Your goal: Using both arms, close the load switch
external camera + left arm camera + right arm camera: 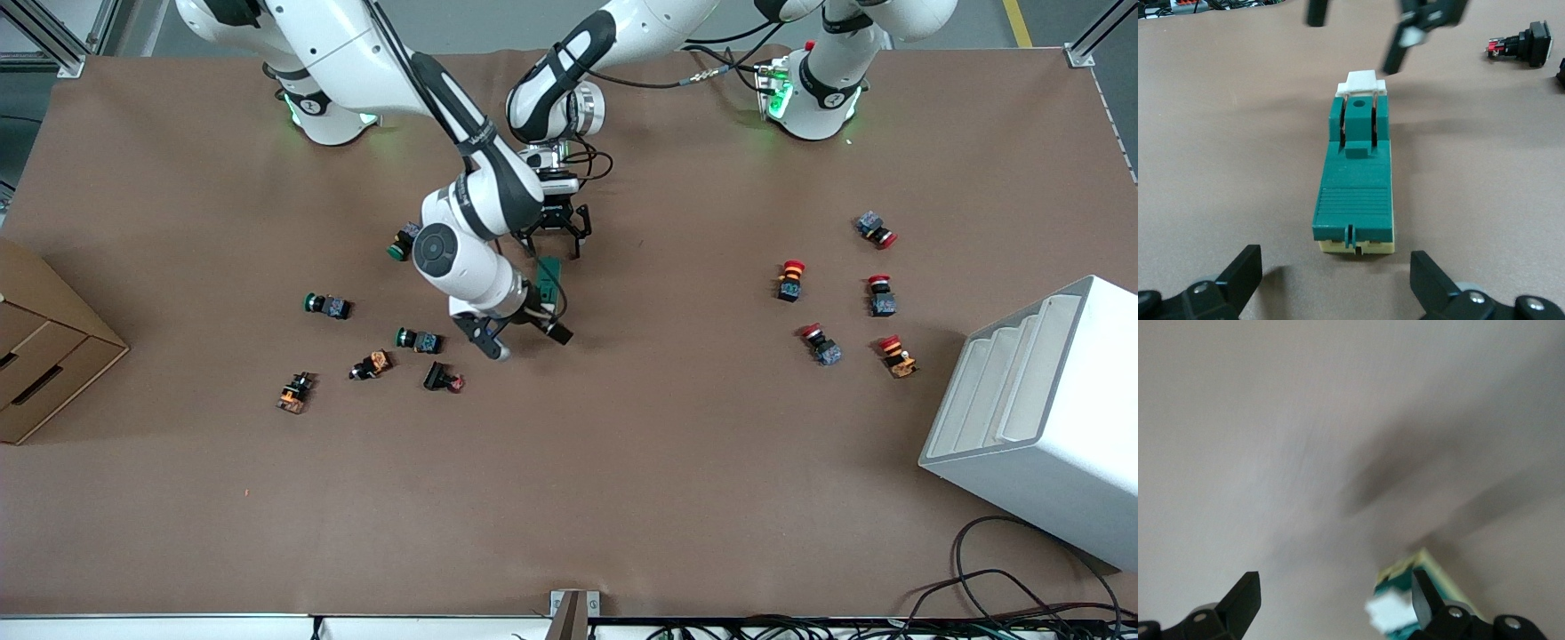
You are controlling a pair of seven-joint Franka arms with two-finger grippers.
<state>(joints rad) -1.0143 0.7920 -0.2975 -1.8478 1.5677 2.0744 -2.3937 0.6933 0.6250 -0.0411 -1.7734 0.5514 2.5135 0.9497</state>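
Two grippers flank the load switch (550, 275), a dark green block with white lever, lying mid-table on the brown table (622, 462). Right gripper (524, 336) spread wide over its lever end; left gripper (555, 238) spread wide low at its other end.

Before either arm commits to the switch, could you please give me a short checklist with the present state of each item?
1. Load switch lies flat on the table, nothing on it: ok.
2. White lever in view and unobstructed: ok.
3. Left gripper open, lined up with the switch's end away from the lever, not touching it: ok.
4. Right gripper open, at the lever end: ok.
5. Right gripper's fingers astride the lever: not ok; the lever sits beside one finger, off the gap's centre.
6. Nearest push-button apart from the switch: ok.
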